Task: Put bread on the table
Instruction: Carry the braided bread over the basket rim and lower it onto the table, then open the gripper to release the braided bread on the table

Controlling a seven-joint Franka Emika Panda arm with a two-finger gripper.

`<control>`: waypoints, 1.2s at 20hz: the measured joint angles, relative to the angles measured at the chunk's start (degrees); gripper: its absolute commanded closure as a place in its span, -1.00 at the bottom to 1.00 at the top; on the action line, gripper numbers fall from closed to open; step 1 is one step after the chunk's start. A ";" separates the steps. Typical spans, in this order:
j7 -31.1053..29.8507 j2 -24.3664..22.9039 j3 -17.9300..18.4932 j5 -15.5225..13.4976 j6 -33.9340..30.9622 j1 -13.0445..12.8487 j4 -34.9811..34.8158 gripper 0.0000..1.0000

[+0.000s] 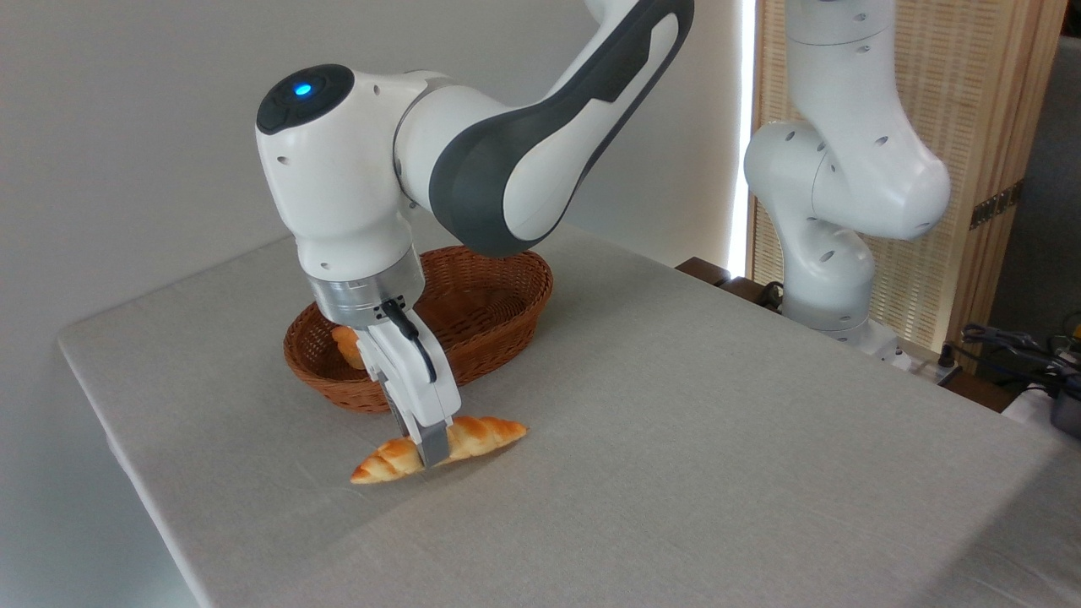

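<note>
The bread is a long, tapered, golden-orange loaf with a glossy segmented top. It is held lengthwise just above the worktop, a large rectangle under a plain light grey cloth, its right end angled slightly away from the camera.

A brown wicker basket stands just behind the claw and blocks the way toward the wall. The grey worktop lies bare in front and to the right. The robot's white base stands at the far right edge.
</note>
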 measured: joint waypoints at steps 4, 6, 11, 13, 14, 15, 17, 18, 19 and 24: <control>0.00 0.12 -0.09 0.64 0.00 0.00 0.00 -1.00; 0.00 0.12 -0.09 0.65 0.00 0.00 0.00 -1.00; 0.00 0.11 -0.09 0.66 0.00 0.00 0.02 -1.00; 0.00 0.02 -0.08 0.67 0.00 0.00 0.21 -1.00; 0.00 -0.08 -0.04 0.68 0.00 0.01 0.40 -1.00; 0.00 -0.24 0.01 0.68 0.00 0.03 0.58 -1.00; 0.00 -0.77 0.15 0.68 0.00 0.05 0.75 -1.00; 0.00 -1.19 0.22 0.69 0.00 0.06 0.78 -1.00; 0.00 -1.78 0.33 0.78 -0.09 0.07 0.79 -1.00; 0.00 -7.27 2.14 1.49 -3.75 0.56 0.89 -1.00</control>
